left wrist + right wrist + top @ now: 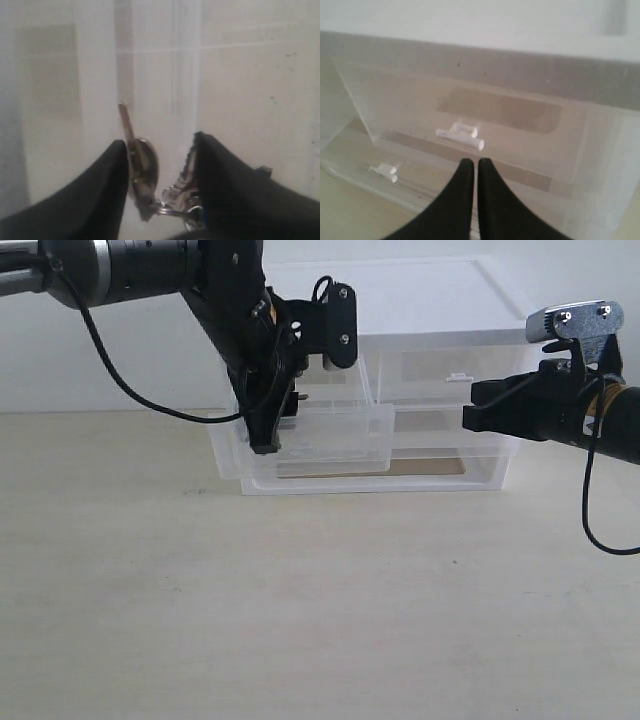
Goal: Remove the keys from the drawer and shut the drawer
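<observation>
The left gripper (160,139) stands with its jaws apart inside the pulled-out drawer (340,435). The keys (145,172) lie between them in the drawer. The right gripper (472,161), jaws pressed together, hovers to the right of the drawer.

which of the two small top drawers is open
The left drawer: it is pulled out, with the left end effector inside it. The right drawer sits shut.

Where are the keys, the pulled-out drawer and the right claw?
Keys (144,167): left wrist view, on a metal key head.
Drawer (340,435): exterior view, on its translucent front wall.
Right claw (475,162): right wrist view, between its shut fingertips.
</observation>
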Motion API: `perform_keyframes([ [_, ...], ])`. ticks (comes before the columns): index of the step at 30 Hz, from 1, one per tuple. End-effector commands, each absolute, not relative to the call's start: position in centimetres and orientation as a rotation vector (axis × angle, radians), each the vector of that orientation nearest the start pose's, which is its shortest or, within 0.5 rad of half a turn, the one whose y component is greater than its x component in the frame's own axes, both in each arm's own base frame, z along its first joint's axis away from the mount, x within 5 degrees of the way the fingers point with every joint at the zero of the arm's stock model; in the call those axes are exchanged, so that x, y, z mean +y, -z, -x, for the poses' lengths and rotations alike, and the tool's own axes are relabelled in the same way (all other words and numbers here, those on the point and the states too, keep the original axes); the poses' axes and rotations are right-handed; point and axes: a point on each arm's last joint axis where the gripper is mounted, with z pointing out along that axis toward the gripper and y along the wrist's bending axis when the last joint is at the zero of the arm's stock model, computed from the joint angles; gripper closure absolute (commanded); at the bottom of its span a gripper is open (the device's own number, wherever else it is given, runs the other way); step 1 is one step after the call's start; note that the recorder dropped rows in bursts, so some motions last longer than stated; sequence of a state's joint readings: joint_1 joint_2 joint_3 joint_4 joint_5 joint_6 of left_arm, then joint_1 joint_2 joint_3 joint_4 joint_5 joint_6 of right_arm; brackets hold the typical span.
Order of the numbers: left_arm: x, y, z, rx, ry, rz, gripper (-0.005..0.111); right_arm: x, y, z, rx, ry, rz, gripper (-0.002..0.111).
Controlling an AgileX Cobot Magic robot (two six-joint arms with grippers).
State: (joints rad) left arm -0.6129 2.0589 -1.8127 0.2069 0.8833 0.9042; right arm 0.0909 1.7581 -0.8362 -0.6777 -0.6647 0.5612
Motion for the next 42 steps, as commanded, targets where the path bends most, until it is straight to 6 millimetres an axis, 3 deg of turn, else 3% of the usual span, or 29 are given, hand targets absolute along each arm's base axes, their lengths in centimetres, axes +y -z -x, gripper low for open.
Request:
perform_keyframes([
  [1, -25.5, -25.0, -38.4, -2.381, 0.432, 2.609, 0.089, 6.8, -20.0, -35.1, 1.816, -0.432, 0.362, 0.107],
  [3, -25.7, -25.1, -38.2, -2.376, 0.386, 2.620, 0.102, 6.8, -20.0, -35.1, 1.816, -0.432, 0.362, 0.107],
  [9, -25.7, -25.2, -38.2, -2.375, 0.394, 2.633, 0.102, 6.8, -20.0, -35.1, 1.816, -0.434, 0.360, 0.107],
  [15, -26.3, -26.5, -38.8, -2.481, 0.469, 2.725, 0.102, 6.8, -20.0, -35.1, 1.816, -0.434, 0.360, 0.107],
  [26, -25.9, -29.0, -37.6, -2.493, 0.478, 2.736, 0.102, 6.8, -20.0, -35.1, 1.816, -0.434, 0.360, 0.107],
  [29, -25.8, -29.0, -37.4, -2.564, 0.434, 2.658, 0.101, 6.8, -20.0, -35.1, 1.816, -0.434, 0.360, 0.107],
  [33, -25.8, -29.0, -37.2, -2.594, 0.383, 2.618, 0.084, 6.8, -20.0, -35.1, 1.816, -0.434, 0.360, 0.107],
  [36, -26.1, -28.7, -36.6, -2.568, 0.234, 2.617, 0.073, 6.8, -20.0, -35.1, 1.816, -0.434, 0.360, 0.107],
  [39, -26.3, -28.4, -35.8, -2.439, 0.102, 2.674, 0.075, 6.8, -20.0, -35.1, 1.816, -0.434, 0.360, 0.107],
  [42, -26.2, -28.2, -35.3, -2.380, 0.059, 2.664, 0.085, 6.8, -20.0, -35.1, 1.816, -0.434, 0.360, 0.107],
])
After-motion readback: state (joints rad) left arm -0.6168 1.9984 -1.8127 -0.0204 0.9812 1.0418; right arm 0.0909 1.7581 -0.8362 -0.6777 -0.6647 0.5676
